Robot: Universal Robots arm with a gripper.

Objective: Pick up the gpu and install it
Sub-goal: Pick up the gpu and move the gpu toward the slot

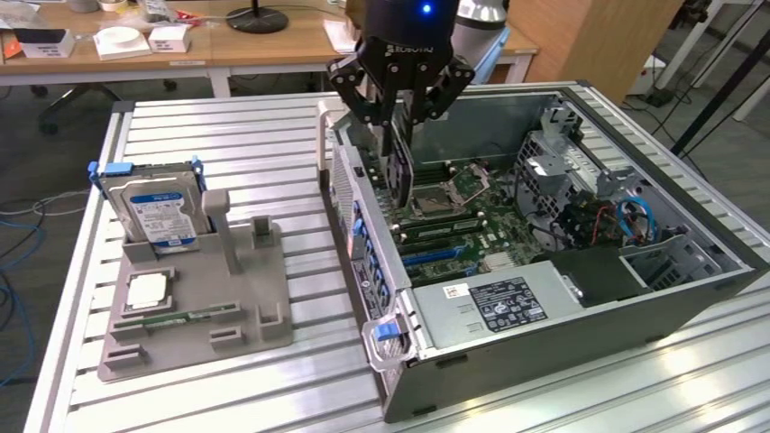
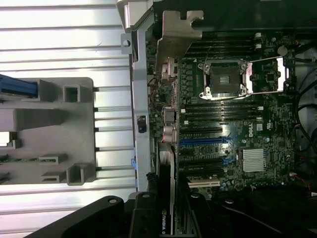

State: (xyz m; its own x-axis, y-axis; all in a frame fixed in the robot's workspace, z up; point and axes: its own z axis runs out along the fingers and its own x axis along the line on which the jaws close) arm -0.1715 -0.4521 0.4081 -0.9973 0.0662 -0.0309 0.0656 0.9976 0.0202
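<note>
Slatted metal surface (image 1: pixel 193 135), office desks behind. At the exterior view's left, a grey tray (image 1: pixel 198 307) holds a hard drive (image 1: pixel 154 206) upright, well apart from the work. At centre, the arm's jaws are clenched on the gpu (image 1: pixel 398 167), which hangs on edge just inside the rear wall of the open case (image 1: pixel 673 298). It is above the motherboard (image 1: pixel 470 225) and not seated in any slot. To its right lie the bare CPU socket (image 1: pixel 434 200) and blue cables (image 1: pixel 632 221).

The likely trouble is alignment. If the card comes down skewed, its edge could miss the slot and strike the board near the socket. Its end bracket could also catch on the case's rear wall, so close beside it. A thin card pinched at one edge may pivot in the grip under pressure.
</note>
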